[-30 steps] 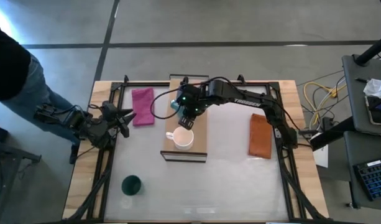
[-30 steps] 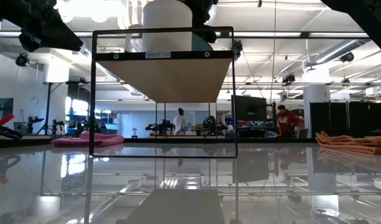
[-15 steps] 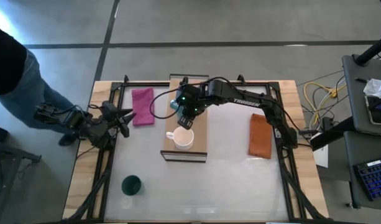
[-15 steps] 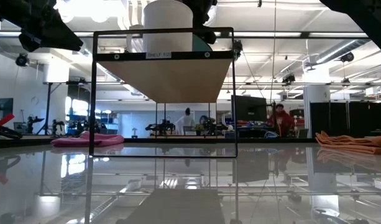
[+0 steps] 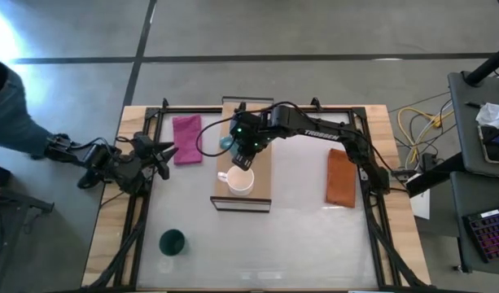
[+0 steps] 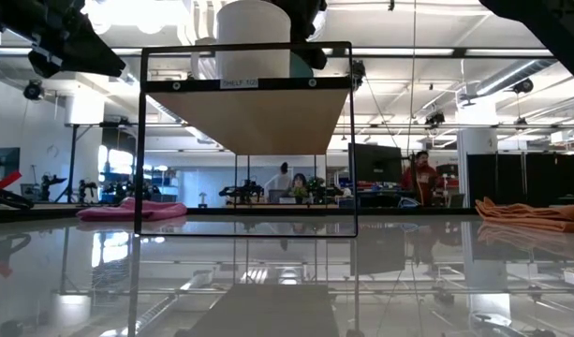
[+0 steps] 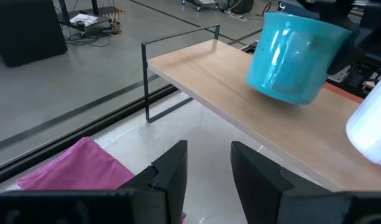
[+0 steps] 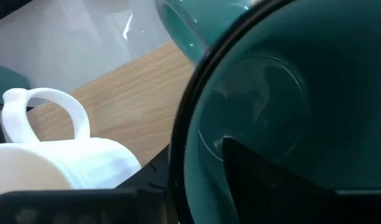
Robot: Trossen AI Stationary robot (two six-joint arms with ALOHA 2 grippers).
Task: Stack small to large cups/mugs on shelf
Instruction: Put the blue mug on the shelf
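Observation:
The teal mug [image 7: 296, 59] rests on the light-wood shelf [image 5: 257, 163], let go by my right gripper [image 5: 247, 145]. The white mug [image 5: 241, 181] stands on its base on the shelf's near part, handle toward the table's left, close to the teal mug. It also shows in the right wrist view [image 8: 53, 155]. The small dark green cup [image 5: 172, 241] stands on the table at the near left. My left gripper [image 5: 164, 155] is open and empty at the table's left edge beside the pink cloth [image 5: 186, 129]. Its fingers [image 7: 171, 171] show apart in its wrist view. My right gripper is open around the teal mug's rim [image 8: 196, 106], with one finger [image 8: 271, 180] inside the mug and the other outside its wall. The fingers come from above and from the table's right. The mug rests on the shelf.
The orange cloth [image 5: 341, 177] lies on the table right of the shelf. The shelf's dark frame [image 6: 247, 47] raises the board above the table. A person [image 5: 9, 114] stands off the table's left side. The table between the shelf and the near edge is bare.
My right gripper has opened and let go of the teal mug, which rests on the shelf. The person at the left has stepped farther away.

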